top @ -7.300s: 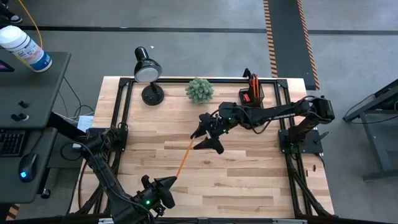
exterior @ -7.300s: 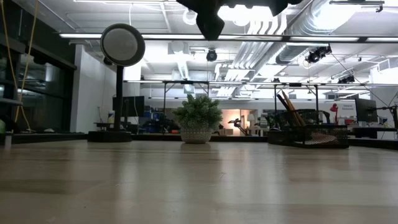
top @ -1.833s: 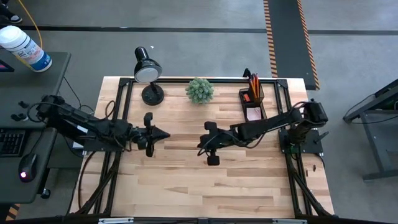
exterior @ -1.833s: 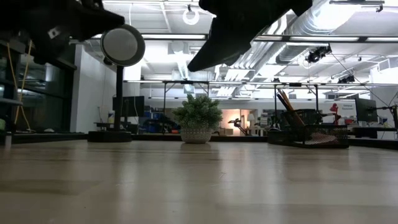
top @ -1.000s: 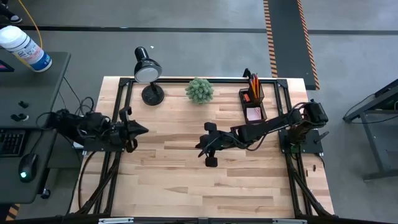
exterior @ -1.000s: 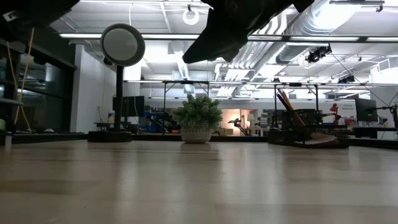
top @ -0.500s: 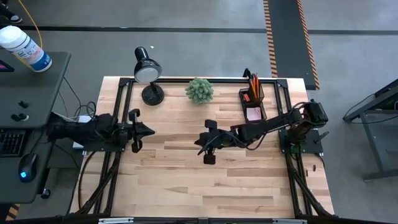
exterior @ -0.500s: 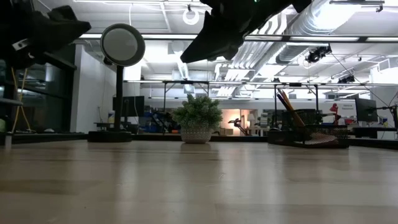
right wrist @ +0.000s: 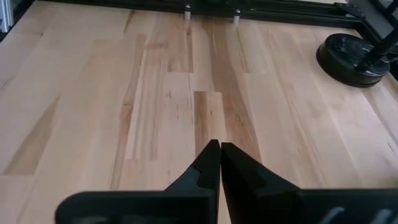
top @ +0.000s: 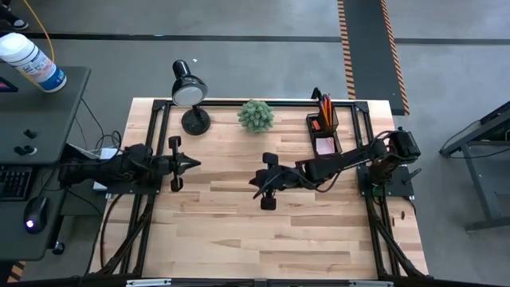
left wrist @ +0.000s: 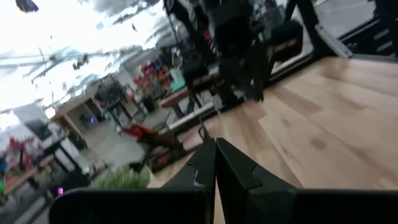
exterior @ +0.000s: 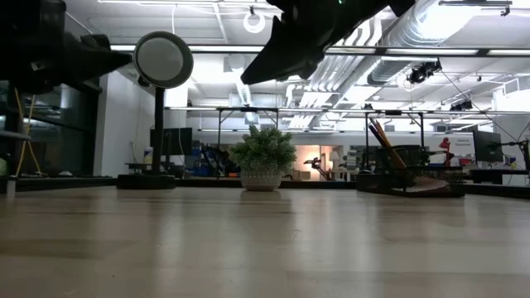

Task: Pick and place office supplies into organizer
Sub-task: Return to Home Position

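Left gripper (top: 193,163) has slid a bit further in over the counter's (top: 239,231) left edge than half a second ago, while the right gripper (top: 256,186) has barely budged, hovering above the middle. Both sets of fingers are pinched together with nothing in them; the wrist views show the tips meeting. From the low view both arms are just dark shapes cut off at the top, and the left wrist view is too smeared to read much. Counter is pale wood planks, bare across the middle, with a black desk lamp (top: 190,92) and a small green plant (top: 256,115) along the far edge. Behind it is a bright workshop with ceiling ducts. The organizer (exterior: 399,179) sits at the far right corner: orange pencils (top: 325,104) stand in its taller section, a pink sticky-note pad (top: 324,145) lies in the lower tray. Anything smaller in there I can't make out.
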